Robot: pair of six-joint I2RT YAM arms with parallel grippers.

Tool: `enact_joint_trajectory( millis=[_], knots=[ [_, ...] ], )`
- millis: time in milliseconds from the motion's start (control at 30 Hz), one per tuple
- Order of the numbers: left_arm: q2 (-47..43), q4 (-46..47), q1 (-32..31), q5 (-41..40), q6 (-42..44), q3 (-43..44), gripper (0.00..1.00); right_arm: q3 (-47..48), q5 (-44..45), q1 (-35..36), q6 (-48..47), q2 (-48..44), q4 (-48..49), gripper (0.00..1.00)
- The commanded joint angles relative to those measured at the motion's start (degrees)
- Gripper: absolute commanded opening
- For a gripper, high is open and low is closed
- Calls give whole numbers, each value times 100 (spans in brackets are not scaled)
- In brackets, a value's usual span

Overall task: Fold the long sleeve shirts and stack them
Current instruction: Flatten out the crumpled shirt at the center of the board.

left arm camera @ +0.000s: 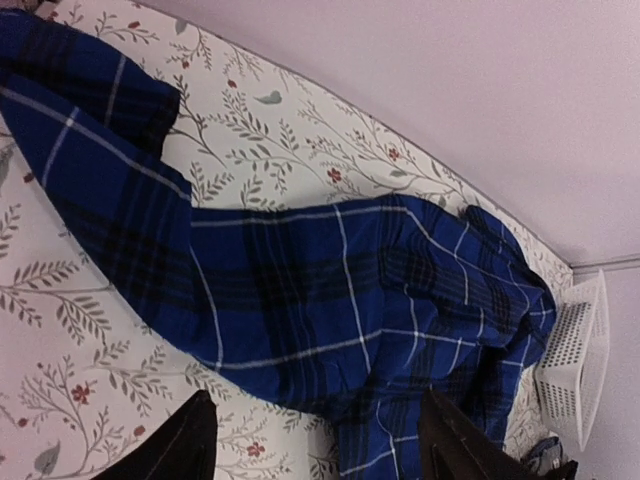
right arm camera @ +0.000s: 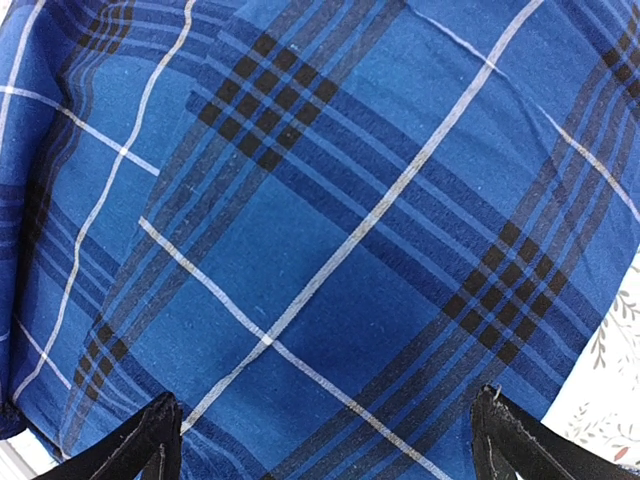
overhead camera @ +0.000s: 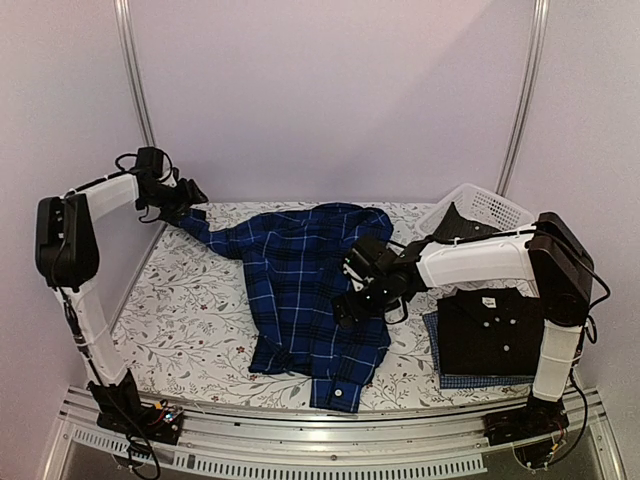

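The floral-covered table [overhead camera: 190, 330] carries everything. The dark blue plaid shirt [overhead camera: 300, 290] lies across its middle, spread, rumpled and not yet folded. At the near right, the black shirt [overhead camera: 490, 330] sits folded on top of the fine blue check shirt [overhead camera: 470, 381], with the white lattice basket [overhead camera: 490, 207] behind them. The right gripper [right arm camera: 325, 440] hangs over the plaid shirt's right side, jaws fully spread with nothing between them. The left gripper [left arm camera: 320, 440] is at the far left, fingers apart and holding nothing. One sleeve [overhead camera: 215, 235] runs out to it, and a buttoned cuff [overhead camera: 340, 390] lies at the near edge. We judge the plaid cloth light and limp. It will drape and crease instead of holding a shape. We would pinch it at a seam, shoulder edge or cuff, never mid-panel.
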Motion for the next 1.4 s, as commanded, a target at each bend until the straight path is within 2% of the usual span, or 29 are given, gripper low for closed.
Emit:
enact_joint_trajectory(
  millis=[0,267,367,567,700,967,1067,1233,1367],
  knots=[
    [-1245,1083,-435,509,-398,-1630,68,188,235,27,-102,-188,-13,99],
    [-2648,1771,-1394,836,-1061,-4027,66,358,194,28,-213,-165,128,99],
    [-3017,2111,-1752,952,-1369,-4671,64,372,190,28,-223,-154,166,99],
    [-3177,2671,-2415,1117,-1924,-5565,58,400,181,27,-222,-87,196,99],
    [-3101,3032,-2574,1074,-2108,-5917,52,429,196,27,-203,-52,193,99],
    [-2812,3891,-2866,1325,-2519,-6316,44,500,287,27,-168,15,253,99],
    [-2685,4307,-2958,1443,-2721,-6484,35,564,265,27,-134,127,251,99],
    [-2713,4096,-2957,1211,-2661,-6589,1,566,280,27,-78,226,283,99],
    [-3013,3102,-2818,489,-2171,-6443,0,540,256,28,-59,272,318,99]
  ],
)
